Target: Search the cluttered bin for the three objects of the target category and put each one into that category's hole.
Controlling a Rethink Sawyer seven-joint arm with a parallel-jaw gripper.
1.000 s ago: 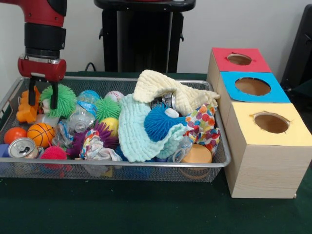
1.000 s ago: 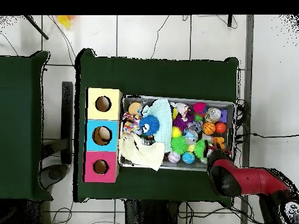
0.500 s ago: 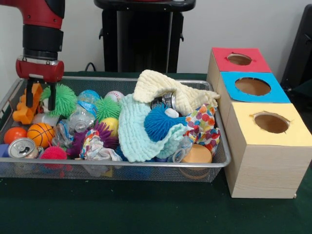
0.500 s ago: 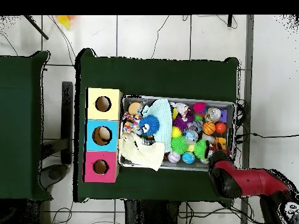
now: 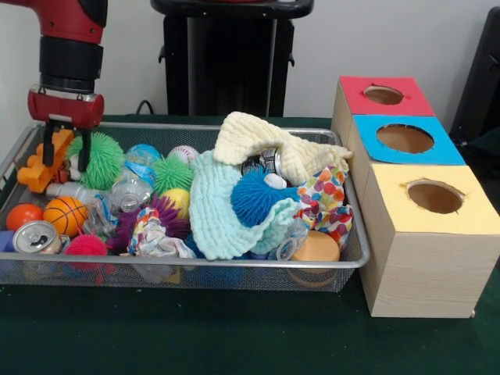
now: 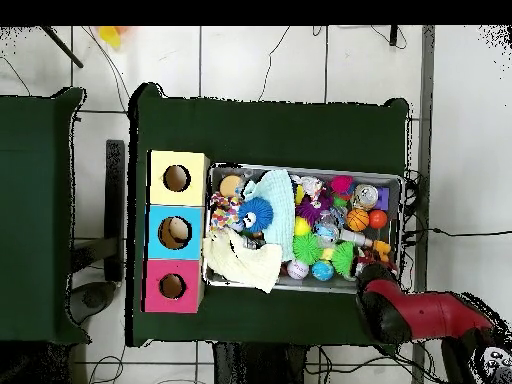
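Gripper: the gripper [image 5: 66, 148] is low over the bin's left end, jaws fully open, one dark finger across the orange toy [image 5: 45, 165], the other by a green spiky ball.
Orange toy: tilted, sitting a little above the clutter, and it is not yet clamped.
Bin: the wire bin [image 5: 195, 275] is packed; a green spiky ball [image 5: 101, 158] presses right against the fingers.
Holes: the red box [image 5: 384, 95], blue box [image 5: 405, 138] and yellow box [image 5: 434, 197] stand well apart from the grasp, past the bin's other end.
How to do it: my call is to close firmly first, rise straight clear of the rim, then cross over.
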